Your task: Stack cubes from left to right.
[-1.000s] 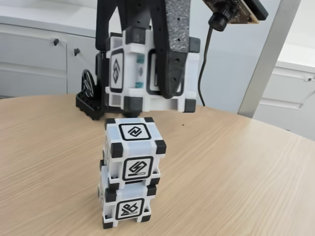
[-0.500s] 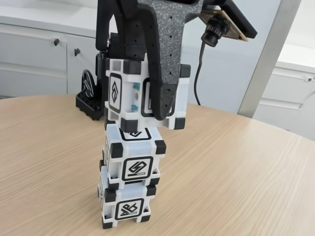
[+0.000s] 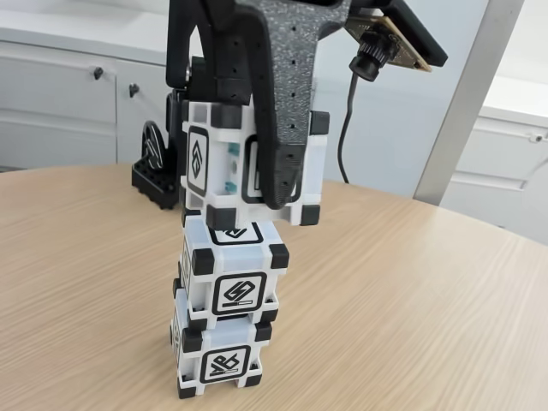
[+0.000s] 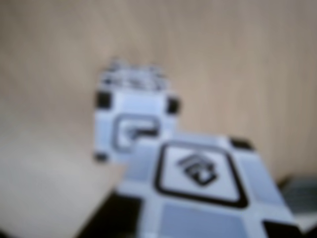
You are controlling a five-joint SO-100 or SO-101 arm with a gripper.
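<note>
Gripper (image 3: 261, 184): black, two-fingered, descending from the top edge of the fixed view, fingers clamped on the top cube (image 3: 248, 163). One finger (image 3: 278, 128) lies across the cube's near face.

Top cube: white with black corner blocks, held just above the middle cube (image 3: 233, 270), lower edge at or barely over that cube's top face; contact cannot be told. Sits slightly right of the stack's line. In the blurred wrist view the held cube (image 4: 203, 193) fills the lower right, overlapping the cube below (image 4: 133, 126).

Middle cube: resting squarely on the bottom cube (image 3: 218, 355), glyph facing the camera.

Bottom cube: standing on the wooden table (image 3: 411, 317), near the front edge of the fixed view.

Camera module (image 3: 385, 43): mounted at the wrist, upper right, cable (image 3: 345, 137) hanging down behind.

Background: white cabinets (image 3: 60, 103).
</note>
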